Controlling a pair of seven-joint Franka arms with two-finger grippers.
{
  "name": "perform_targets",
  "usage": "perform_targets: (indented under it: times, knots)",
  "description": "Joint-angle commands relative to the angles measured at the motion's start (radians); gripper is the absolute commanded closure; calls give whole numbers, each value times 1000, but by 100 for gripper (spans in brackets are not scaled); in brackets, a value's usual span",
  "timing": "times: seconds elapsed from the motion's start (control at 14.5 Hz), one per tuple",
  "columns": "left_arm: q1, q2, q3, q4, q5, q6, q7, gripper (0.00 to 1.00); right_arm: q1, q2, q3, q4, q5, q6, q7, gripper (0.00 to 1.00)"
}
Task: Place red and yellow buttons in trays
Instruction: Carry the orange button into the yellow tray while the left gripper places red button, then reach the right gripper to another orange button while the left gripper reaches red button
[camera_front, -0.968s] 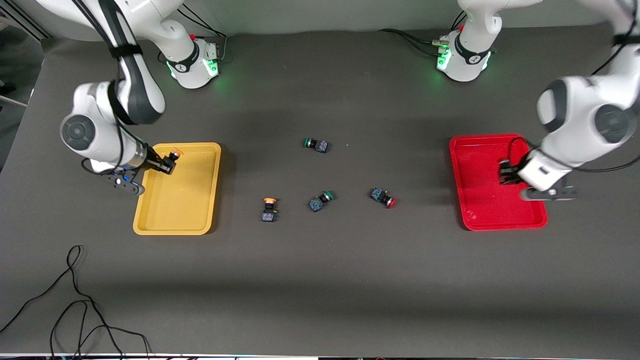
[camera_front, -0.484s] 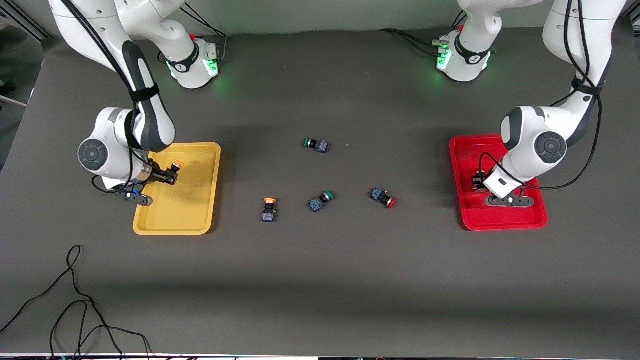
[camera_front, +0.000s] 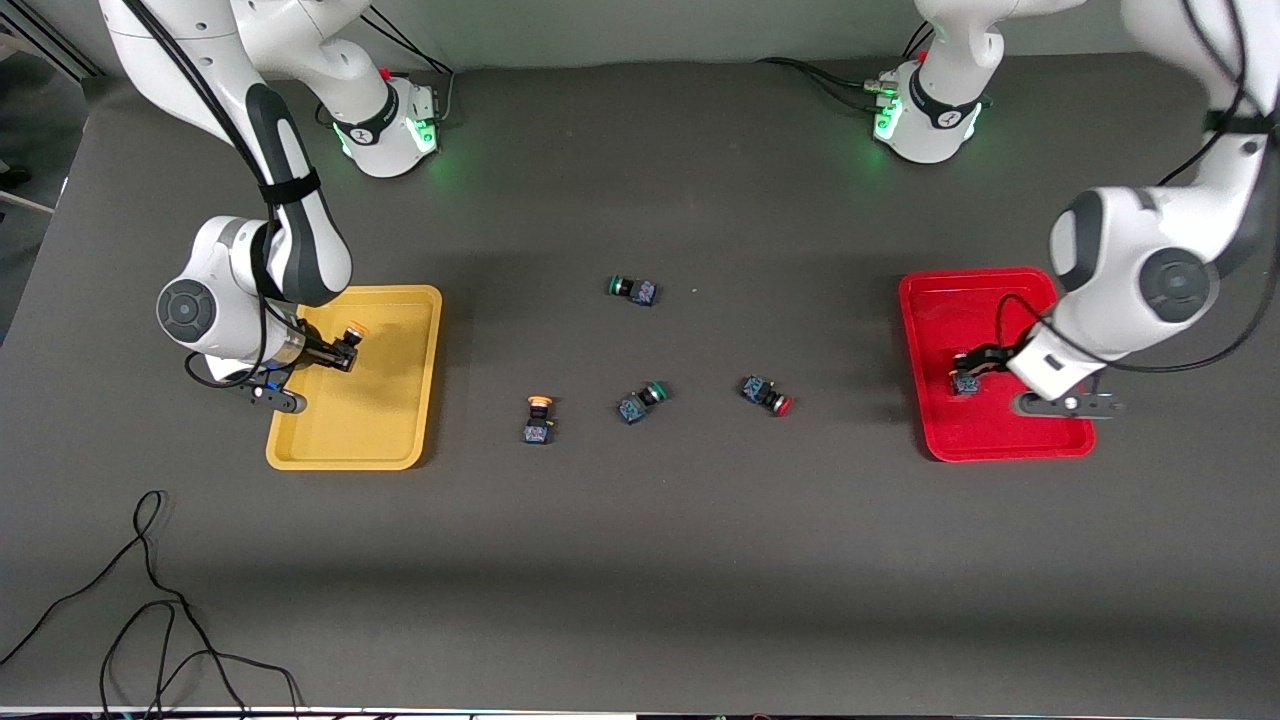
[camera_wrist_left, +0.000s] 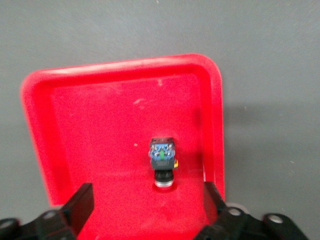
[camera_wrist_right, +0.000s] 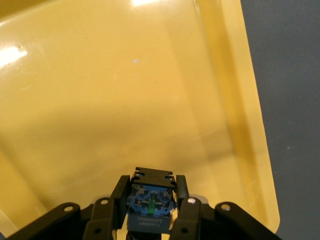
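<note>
My left gripper (camera_front: 982, 362) is open and empty just above the red tray (camera_front: 940, 300). A dark-bodied button (camera_front: 965, 383) lies loose on the tray floor; its cap colour does not show. In the left wrist view it (camera_wrist_left: 162, 161) lies between and ahead of my open fingers (camera_wrist_left: 82, 205) in the red tray (camera_wrist_left: 40, 100). My right gripper (camera_front: 340, 352) is shut on a yellow-capped button (camera_front: 352, 330) over the yellow tray (camera_front: 400, 440). The right wrist view shows its blue body (camera_wrist_right: 150, 202) clamped above the tray (camera_wrist_right: 100, 100). A yellow button (camera_front: 538, 418) and a red button (camera_front: 766, 394) lie mid-table.
Two green-capped buttons lie mid-table: one (camera_front: 641, 402) between the loose yellow and red buttons, one (camera_front: 632, 290) farther from the front camera. A black cable (camera_front: 150, 620) lies near the table's front edge at the right arm's end.
My left gripper went down into the red tray, let go of its button and rose toward the left arm's end. My right gripper lowered over the yellow tray, still holding its button.
</note>
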Motion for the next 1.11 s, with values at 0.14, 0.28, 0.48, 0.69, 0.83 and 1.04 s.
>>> perform_targets:
  times: [0.14, 0.28, 0.48, 0.69, 0.83, 1.04]
  knots:
    - [-2, -36, -8, 202, 2, -289, 5, 1, 12, 28, 5, 22, 33, 18, -19, 0]
    - [-27, -35, -20, 315, -11, -414, -16, 1, 9, 22, 8, 22, 33, 14, -19, 0]
    - [-132, -21, -46, 391, -74, -442, -181, 0, 1, 0, 52, 100, 33, -67, 43, 0]
    - [-292, 30, -50, 416, -79, -389, -428, 1, -87, 11, 147, 284, 31, -233, 90, 0]
    - [-373, 98, -48, 439, -78, -333, -670, 1, -208, 29, 294, 373, 32, -250, 132, 0]
    - [-427, 191, -48, 456, -76, -266, -1006, 0, -252, 94, 423, 465, 20, -244, 237, 0]
